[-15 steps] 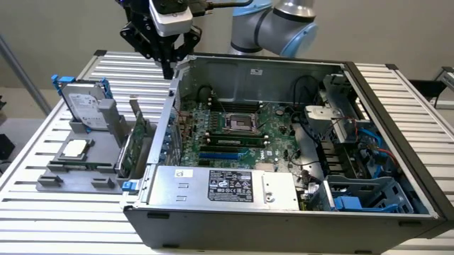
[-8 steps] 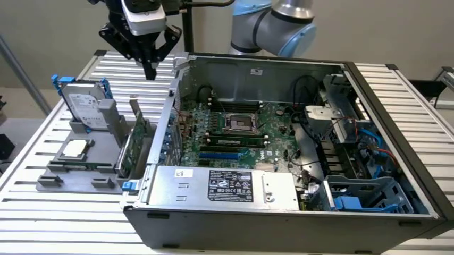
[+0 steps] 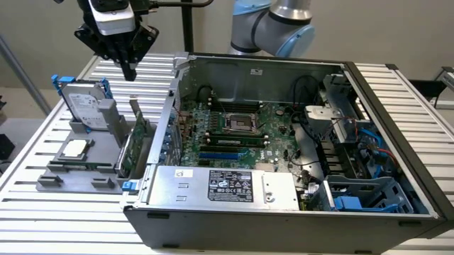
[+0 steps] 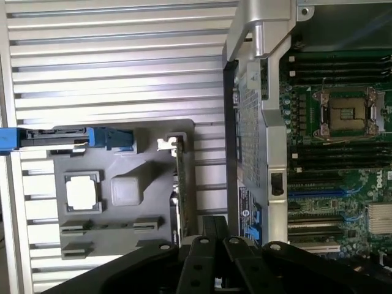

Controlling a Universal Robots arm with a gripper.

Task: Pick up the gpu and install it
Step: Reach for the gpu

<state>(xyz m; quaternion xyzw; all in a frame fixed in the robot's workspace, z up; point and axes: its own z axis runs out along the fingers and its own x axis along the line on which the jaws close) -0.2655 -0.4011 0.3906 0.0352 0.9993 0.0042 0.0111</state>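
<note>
The gpu (image 3: 140,139) stands on its edge in a grey holder (image 3: 57,180) at the exterior view's left, beside the open computer case (image 3: 284,223). Its green board faces the case and its silver bracket points up at the far end. In the wrist view the gpu (image 4: 178,190) appears edge-on as a thin strip. My gripper (image 3: 129,73) hangs well above the holder's far end, fingers pointing down, shut and holding nothing. The same gripper (image 4: 214,228) sits just past the card's near end in the wrist view.
A silver hard drive (image 3: 85,109) in a blue-handled carrier leans in the holder, and a processor chip (image 3: 76,149) lies flat beside it. Inside the case are the motherboard (image 3: 237,114), a blue card slot (image 3: 223,155), the power supply (image 3: 227,186) and cables. The slatted table (image 3: 64,223) surrounds everything.
</note>
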